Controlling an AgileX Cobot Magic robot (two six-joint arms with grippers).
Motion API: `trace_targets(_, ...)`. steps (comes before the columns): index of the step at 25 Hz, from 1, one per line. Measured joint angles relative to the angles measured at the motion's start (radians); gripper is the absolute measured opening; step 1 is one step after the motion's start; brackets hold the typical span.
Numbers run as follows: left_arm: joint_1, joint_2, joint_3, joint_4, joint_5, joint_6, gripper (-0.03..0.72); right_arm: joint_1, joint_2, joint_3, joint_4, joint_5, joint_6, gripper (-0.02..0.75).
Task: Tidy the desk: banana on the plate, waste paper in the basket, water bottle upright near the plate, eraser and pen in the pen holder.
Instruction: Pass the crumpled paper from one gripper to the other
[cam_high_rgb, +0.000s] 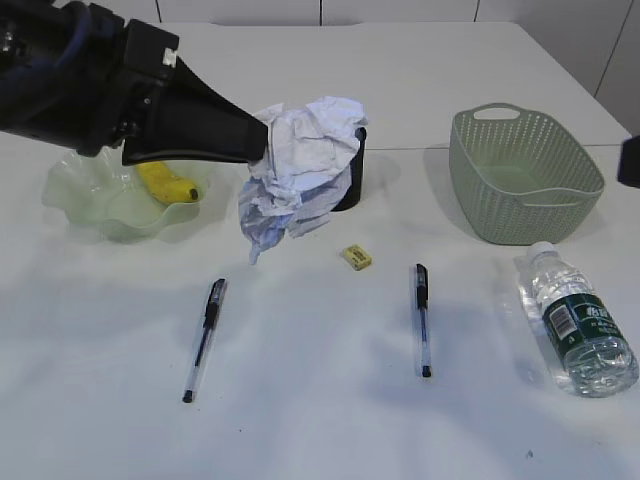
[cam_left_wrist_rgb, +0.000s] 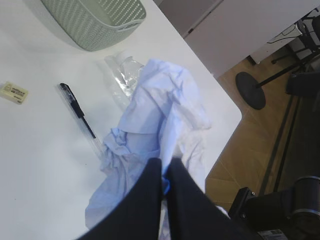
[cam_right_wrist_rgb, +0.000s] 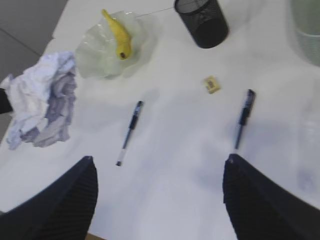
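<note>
My left gripper (cam_high_rgb: 262, 140) is shut on the crumpled waste paper (cam_high_rgb: 300, 175), which hangs above the table in front of the black pen holder (cam_high_rgb: 354, 175). In the left wrist view the fingers (cam_left_wrist_rgb: 152, 172) pinch the paper (cam_left_wrist_rgb: 160, 120). The banana (cam_high_rgb: 170, 184) lies on the pale green plate (cam_high_rgb: 95, 205). A yellow eraser (cam_high_rgb: 356, 257) and two pens (cam_high_rgb: 205, 338) (cam_high_rgb: 422, 318) lie on the table. The water bottle (cam_high_rgb: 578, 320) lies on its side at the right. My right gripper (cam_right_wrist_rgb: 159, 160) hangs open and empty high up to the right of the pens (cam_right_wrist_rgb: 130, 131).
The green basket (cam_high_rgb: 525, 175) stands at the back right, just behind the bottle. The table's right edge and the floor beyond show in the left wrist view, past the held paper.
</note>
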Motion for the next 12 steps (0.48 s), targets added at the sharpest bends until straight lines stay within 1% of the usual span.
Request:
trace_targets(8, 0.0, 0.0, 0.0, -0.002, 0.0, 0.011, -0.013, 0.0, 0.19, 0.0, 0.492, -0.027, -0.324, 0.58)
trace_targets(12, 0.0, 0.0, 0.0, -0.003, 0.002, 0.014, -0.013, 0.0, 0.285, 0.0, 0.678, -0.033, -0.456, 0.58)
